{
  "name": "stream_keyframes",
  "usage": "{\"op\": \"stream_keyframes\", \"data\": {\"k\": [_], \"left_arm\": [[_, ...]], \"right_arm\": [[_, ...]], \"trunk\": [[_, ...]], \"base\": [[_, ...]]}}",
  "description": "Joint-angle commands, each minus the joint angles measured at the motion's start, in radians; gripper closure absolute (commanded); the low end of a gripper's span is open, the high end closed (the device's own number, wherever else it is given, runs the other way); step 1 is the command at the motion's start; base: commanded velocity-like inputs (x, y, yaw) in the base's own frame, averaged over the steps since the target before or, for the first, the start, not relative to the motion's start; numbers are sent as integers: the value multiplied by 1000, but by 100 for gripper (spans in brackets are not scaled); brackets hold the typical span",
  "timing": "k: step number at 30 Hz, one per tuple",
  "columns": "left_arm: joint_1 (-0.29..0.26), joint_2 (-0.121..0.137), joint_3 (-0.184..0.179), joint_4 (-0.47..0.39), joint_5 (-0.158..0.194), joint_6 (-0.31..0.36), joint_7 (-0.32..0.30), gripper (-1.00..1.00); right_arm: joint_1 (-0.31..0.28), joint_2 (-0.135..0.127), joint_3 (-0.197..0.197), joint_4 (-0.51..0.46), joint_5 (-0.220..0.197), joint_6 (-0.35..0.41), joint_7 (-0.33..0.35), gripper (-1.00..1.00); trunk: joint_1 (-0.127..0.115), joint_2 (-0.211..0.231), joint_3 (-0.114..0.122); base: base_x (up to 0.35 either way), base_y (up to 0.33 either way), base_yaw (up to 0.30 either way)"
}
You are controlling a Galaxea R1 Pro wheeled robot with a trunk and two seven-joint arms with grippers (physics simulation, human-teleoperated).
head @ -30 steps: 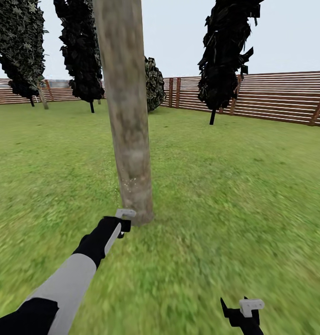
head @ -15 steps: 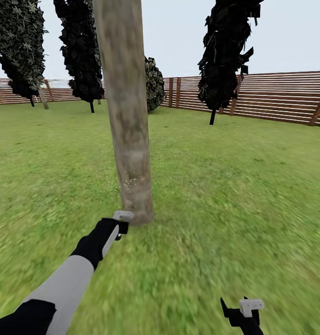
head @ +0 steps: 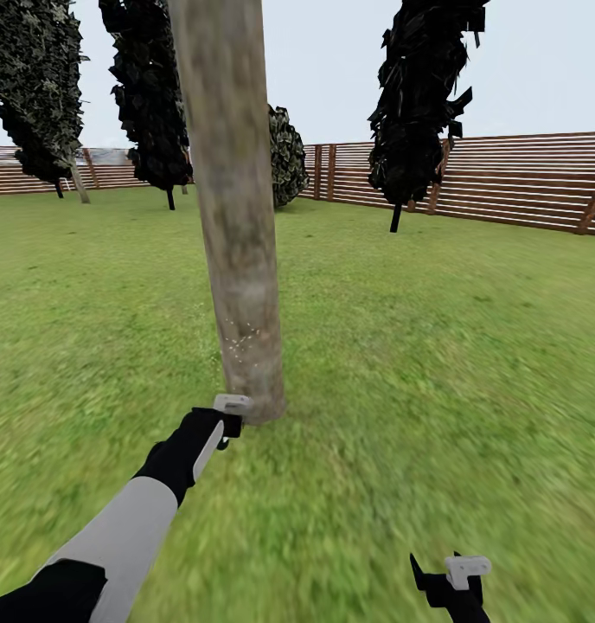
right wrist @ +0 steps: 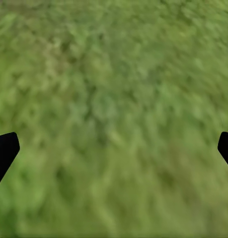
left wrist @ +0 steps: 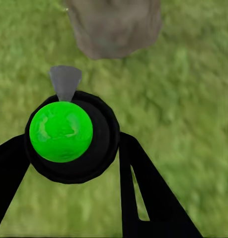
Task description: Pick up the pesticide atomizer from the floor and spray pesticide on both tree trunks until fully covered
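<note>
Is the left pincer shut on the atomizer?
Yes. The left pincer has both fingers clamping the atomizer, its nozzle towards the tree trunk.

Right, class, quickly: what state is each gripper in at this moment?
Left gripper: shut on the pesticide atomizer, by the tree trunk.
Right gripper: open, empty, over the lawn.

My left arm is a pale grey sleeve capped in black, its left hand (head: 231,414) black with a light grey tip; my right hand (head: 457,578) matches (black, grey-tipped).
</note>
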Motion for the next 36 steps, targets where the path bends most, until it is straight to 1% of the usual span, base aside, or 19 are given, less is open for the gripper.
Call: {"op": "stream_keyframes", "data": {"k": [1, 3, 5, 9, 11, 13, 15, 16, 17, 21, 22, 24, 25, 27, 28, 30, 33, 35, 36], "left_arm": [[0, 12, 1, -1, 4, 0, -1, 100], [0, 18, 0, -1, 6, 0, -1, 100], [0, 15, -3, -1, 7, -1, -1, 100], [0, -33, -6, 10, 7, 0, -1, 100], [0, -49, -6, 13, 8, 0, -2, 100], [0, -52, -7, 14, 8, 0, -1, 100], [0, -44, -4, 37, 8, -1, -2, 100], [0, -32, -2, 75, 5, -1, -2, 100], [0, -19, -1, 95, 5, -2, -3, 100], [0, 32, -2, 122, 8, -3, -4, 100], [0, 37, -2, 129, 8, -4, -4, 100], [0, 33, -4, 136, 9, -5, -3, 100], [0, 25, -5, 137, 9, -5, -3, 100], [0, -12, -6, 137, 8, -5, -2, 100], [0, -27, -7, 137, 7, -5, -2, 100], [0, -38, -6, 137, 7, -4, -1, 100], [0, -28, -4, 138, 6, -3, -2, 100], [0, 0, -3, 140, 5, -2, -3, 100], [0, 28, -2, 140, 6, -2, -3, 100]], "right_arm": [[0, 0, 0, -1, 0, 0, 0, -100], [0, 0, 0, 0, 0, 0, 0, -100], [0, 0, 0, 0, 0, 0, 0, -100], [0, 0, 0, 0, 0, 0, 0, -100], [0, 0, 0, 0, 0, 0, 0, -100], [0, 0, 0, 0, 0, 0, 0, -100], [0, 0, 0, 0, 0, 0, 0, -100], [0, 0, 0, 0, 0, 0, 0, -100], [0, 0, 0, 0, 0, 0, 0, -100], [0, 0, 0, 0, 0, 0, 0, -100], [0, 0, 0, 0, 0, 0, 0, -100], [0, 0, 0, 0, 0, 0, 0, -100], [0, 0, 0, 0, 0, 0, 0, -100], [0, 0, 0, 0, 0, 0, 0, -100], [0, 0, 0, 0, 0, 0, 0, -100], [0, 0, 0, -1, 0, 0, 0, -100], [0, 0, 0, 0, 0, 0, 0, -100], [0, 0, 0, -1, 0, 0, 0, -100], [0, 0, 0, -1, 0, 0, 0, -100]], "trunk": [[0, 0, 0], [0, 0, 0], [0, 0, 0], [0, 0, 0], [0, 0, 0], [0, 0, 0], [0, 0, 0], [0, 0, 0], [0, 0, 0], [0, 0, 0], [0, 0, 0], [0, 0, 0], [0, 0, 0], [0, 0, 0], [0, 0, 0], [0, 0, 0], [0, 0, 0], [0, 0, 0], [0, 0, 0]], "base": [[0, 0, 0], [0, 0, 0], [0, 0, 0], [0, 0, 0], [0, 0, 0], [0, 0, 0], [0, 0, 0], [0, 0, 0], [0, 0, 0], [0, 0, 0], [0, 0, 0], [0, 0, 0], [0, 0, 0], [0, 0, 0], [0, 0, 0], [0, 0, 0], [0, 0, 0], [0, 0, 0], [0, 0, 0]]}}
